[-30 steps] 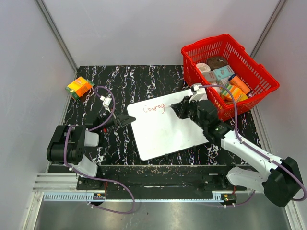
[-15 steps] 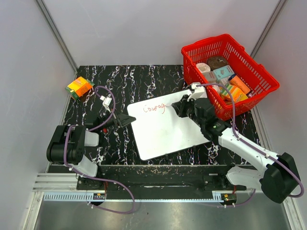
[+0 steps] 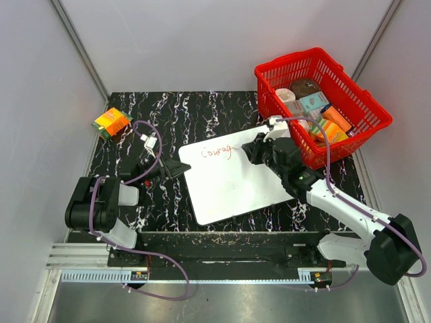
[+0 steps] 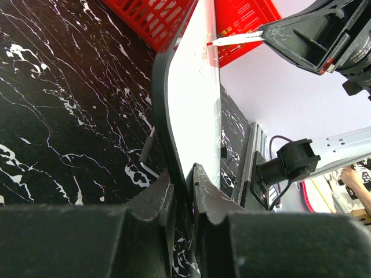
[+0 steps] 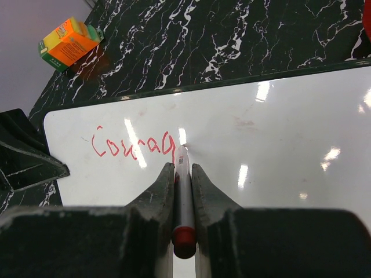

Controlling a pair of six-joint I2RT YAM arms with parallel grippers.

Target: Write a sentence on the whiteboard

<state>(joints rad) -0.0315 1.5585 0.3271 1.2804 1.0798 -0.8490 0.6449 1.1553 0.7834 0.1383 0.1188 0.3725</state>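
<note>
Pressing too hard could skid the flat white whiteboard [image 4: 194,104] from your left gripper [image 4: 182,174], clamped on its edge; right gripper [image 5: 178,169] is clamped on the slim white red-ended marker [image 5: 184,208].

We count one whiteboard [image 3: 229,185], one red marker [image 5: 183,191], one red basket [image 3: 353,142] and one orange box [image 3: 112,122]. We also see two grippers, the left gripper [image 3: 183,167] and the right gripper [image 3: 244,152]. The basket holds several packages [image 3: 316,102].

The whiteboard [image 3: 232,178] is held above the tabletop [image 3: 195,114], with the sentence [image 3: 217,152] at its 11 o'clock corner. The basket [image 3: 266,94] stands at its 2 o'clock, a small box [image 3: 112,122] at its 10 o'clock.
</note>
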